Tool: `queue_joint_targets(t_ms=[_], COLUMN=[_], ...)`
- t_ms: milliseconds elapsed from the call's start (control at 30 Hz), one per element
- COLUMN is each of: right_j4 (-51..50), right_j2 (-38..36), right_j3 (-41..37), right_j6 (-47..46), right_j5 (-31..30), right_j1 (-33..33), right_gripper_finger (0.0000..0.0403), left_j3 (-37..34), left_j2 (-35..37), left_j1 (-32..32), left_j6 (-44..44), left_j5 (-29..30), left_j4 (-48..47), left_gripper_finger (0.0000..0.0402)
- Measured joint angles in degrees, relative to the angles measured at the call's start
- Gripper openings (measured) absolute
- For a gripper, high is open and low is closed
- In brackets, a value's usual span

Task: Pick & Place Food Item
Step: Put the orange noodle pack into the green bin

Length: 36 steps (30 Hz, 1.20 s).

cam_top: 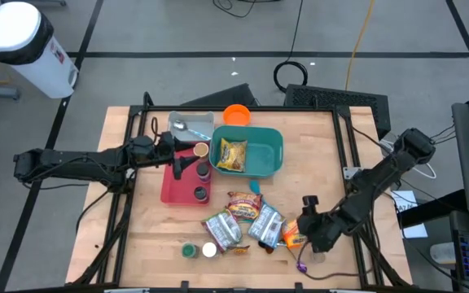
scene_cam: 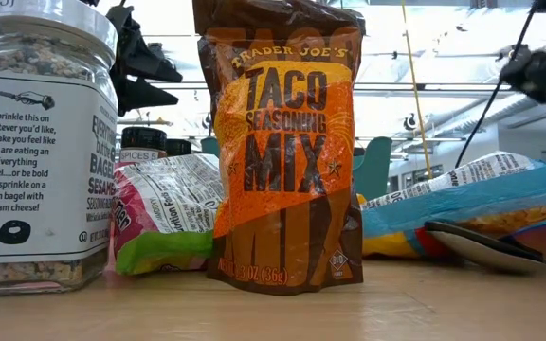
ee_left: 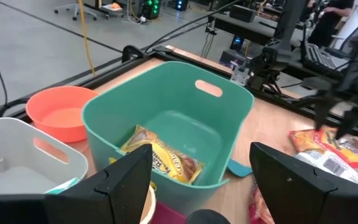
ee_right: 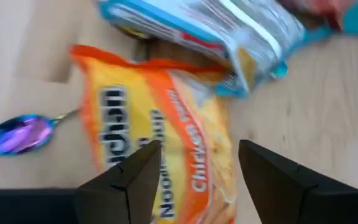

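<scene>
An orange and yellow chicken noodle packet [ee_right: 166, 149] lies flat on the wooden table near its front right; it also shows in the high view [cam_top: 293, 237]. My right gripper [ee_right: 199, 149] [cam_top: 306, 221] is moving, half open and closing, just above it, pointing steeply down, one finger over each side. Whether it touches the packet cannot be told. A teal bin [cam_top: 271, 155] [ee_left: 166, 99] stands at the table's middle far side with a yellow food packet [ee_left: 161, 160] on its floor. My left gripper [ee_left: 201, 152] [cam_top: 179, 159] waits open above a red tray [cam_top: 169, 189], facing the bin.
Several more food packets [cam_top: 243, 205] lie between bin and front edge, one blue and white [ee_right: 210, 28]. An iridescent spoon [ee_right: 17, 134], a taco seasoning pouch [scene_cam: 287, 152] and a seasoning jar [scene_cam: 36, 142] are near the front. An orange bowl [ee_left: 61, 112] and white bin [ee_left: 17, 155] stand beyond.
</scene>
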<state>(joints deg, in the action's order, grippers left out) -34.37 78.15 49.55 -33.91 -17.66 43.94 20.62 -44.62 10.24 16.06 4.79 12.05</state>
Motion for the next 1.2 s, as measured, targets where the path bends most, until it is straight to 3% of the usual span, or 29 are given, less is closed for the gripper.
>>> queue_joint_targets(t_ms=[200,367,867,1200], right_j4=[3.9,4.5,5.2,8.1], right_j2=[0.0,-0.2,-5.2,-11.5], right_j3=[-4.4,-6.6,-7.0,-7.0], right_j6=[-2.7,-4.6,-1.8,3.5], right_j5=[7.4,9.1,10.3,10.3], right_j1=[-1.9,-3.4,-3.9,-3.9], right_gripper_finger=[0.0203,0.0178,0.0011,0.0002], left_j3=[0.0,0.0,0.0,0.0], left_j2=[0.0,0.0,0.0,0.0], left_j1=[0.0,0.0,0.0,0.0], left_j6=[0.7,0.7,0.7,0.7], left_j5=[-0.3,-0.3,-0.3,-0.3], left_j4=[0.0,0.0,0.0,0.0], left_gripper_finger=[0.0276,0.0276,0.0276,0.0276])
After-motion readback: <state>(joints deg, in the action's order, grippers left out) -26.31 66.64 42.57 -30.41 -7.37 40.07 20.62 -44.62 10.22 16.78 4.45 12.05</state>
